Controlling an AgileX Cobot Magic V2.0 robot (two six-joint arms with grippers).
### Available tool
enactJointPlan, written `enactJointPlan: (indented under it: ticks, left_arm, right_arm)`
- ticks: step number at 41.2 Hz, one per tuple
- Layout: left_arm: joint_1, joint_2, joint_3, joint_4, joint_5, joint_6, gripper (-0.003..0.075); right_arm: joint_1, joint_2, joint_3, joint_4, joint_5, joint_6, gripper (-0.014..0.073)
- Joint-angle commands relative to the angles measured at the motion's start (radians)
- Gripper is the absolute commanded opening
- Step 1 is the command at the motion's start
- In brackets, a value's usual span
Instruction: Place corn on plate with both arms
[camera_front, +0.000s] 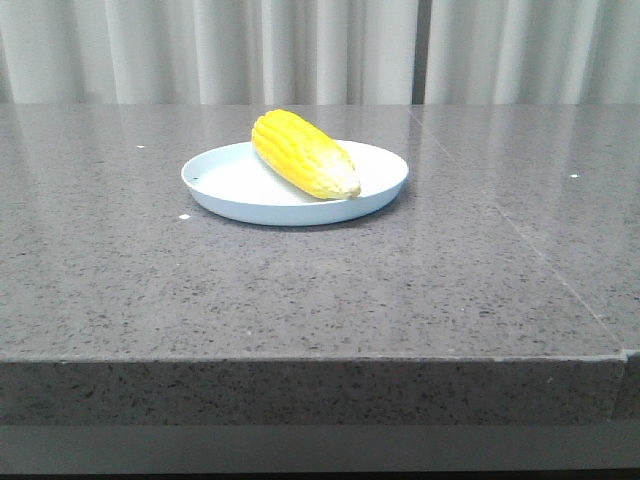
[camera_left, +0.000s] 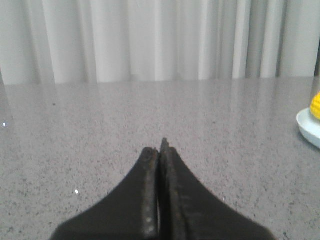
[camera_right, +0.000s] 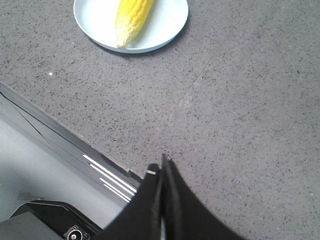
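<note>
The yellow corn (camera_front: 303, 153) lies on the pale blue-white plate (camera_front: 232, 185) near the middle of the grey table, its pale tip toward the front right. Neither gripper shows in the front view. My left gripper (camera_left: 159, 148) is shut and empty, high over bare table, with the plate's edge (camera_left: 306, 126) and a bit of corn (camera_left: 315, 104) far off at the side. My right gripper (camera_right: 161, 169) is shut and empty, above the table's front edge, well away from the plate (camera_right: 167, 24) and the corn (camera_right: 131, 17).
White curtains (camera_front: 300, 50) hang behind the table. A seam (camera_front: 540, 255) runs across the table's right part. In the right wrist view the table's front edge (camera_right: 60, 135) drops to the floor and the robot's base (camera_right: 45, 220).
</note>
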Motion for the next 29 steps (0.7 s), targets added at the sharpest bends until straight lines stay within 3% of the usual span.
enactJointPlan:
  ticks: [1, 9, 13, 29]
  left_arm:
    - [0.002, -0.016, 0.023, 0.01, -0.126, -0.011, -0.002]
    - [0.002, -0.016, 0.023, 0.022, -0.126, -0.018, -0.002]
    - [0.002, -0.016, 0.023, 0.112, -0.126, -0.121, -0.002]
    - [0.002, -0.016, 0.023, 0.032, -0.119, -0.072, -0.002]
  right_arm:
    - [-0.002, 0.003, -0.025, -0.008, -0.063, -0.005, -0.007]
    - [-0.002, 0.003, -0.025, -0.008, -0.063, -0.005, -0.007]
    - [-0.002, 0.003, -0.025, -0.008, -0.063, -0.005, -0.007]
    - [-0.002, 0.003, -0.025, -0.008, -0.063, -0.005, -0.007]
